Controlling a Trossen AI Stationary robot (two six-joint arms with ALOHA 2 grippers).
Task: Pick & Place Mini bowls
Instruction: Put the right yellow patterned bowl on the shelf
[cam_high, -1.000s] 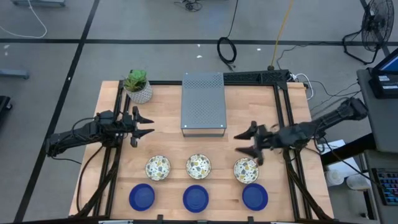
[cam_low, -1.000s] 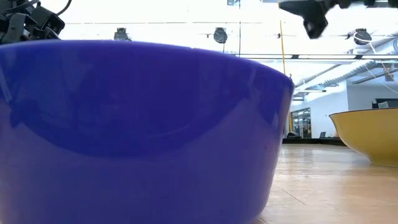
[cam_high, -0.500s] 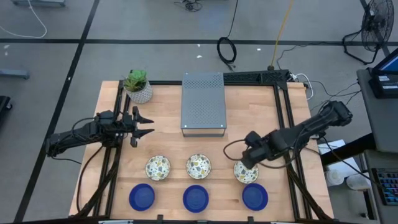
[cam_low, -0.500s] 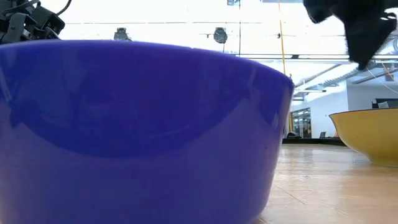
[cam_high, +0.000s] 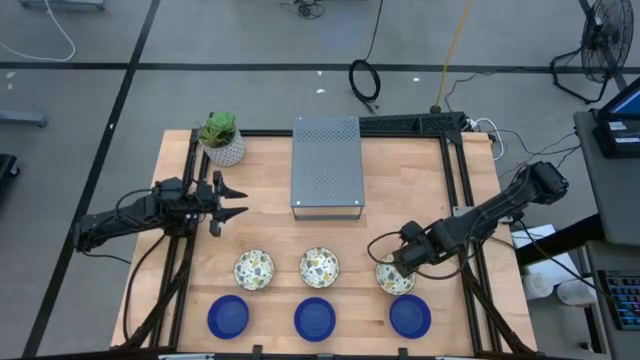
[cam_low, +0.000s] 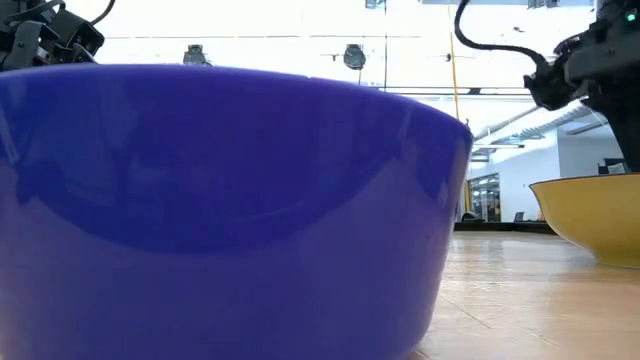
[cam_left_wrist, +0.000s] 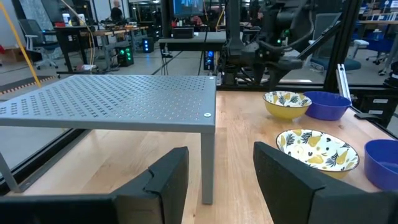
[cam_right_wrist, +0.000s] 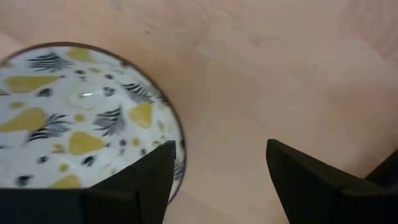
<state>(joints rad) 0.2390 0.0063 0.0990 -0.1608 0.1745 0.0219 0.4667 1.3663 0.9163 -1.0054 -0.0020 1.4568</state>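
Right gripper (cam_high: 397, 262) fingers apart, low over the rim of the right-hand cream speckled round bowl (cam_high: 396, 274) in the middle row; left gripper (cam_high: 232, 201) spread open, waiting at the table's left; three blue bowls (cam_high: 314, 318) along the near edge

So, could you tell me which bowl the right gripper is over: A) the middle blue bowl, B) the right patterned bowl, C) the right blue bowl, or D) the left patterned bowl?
B: in the high view the right gripper hangs open over the right patterned bowl's rim.
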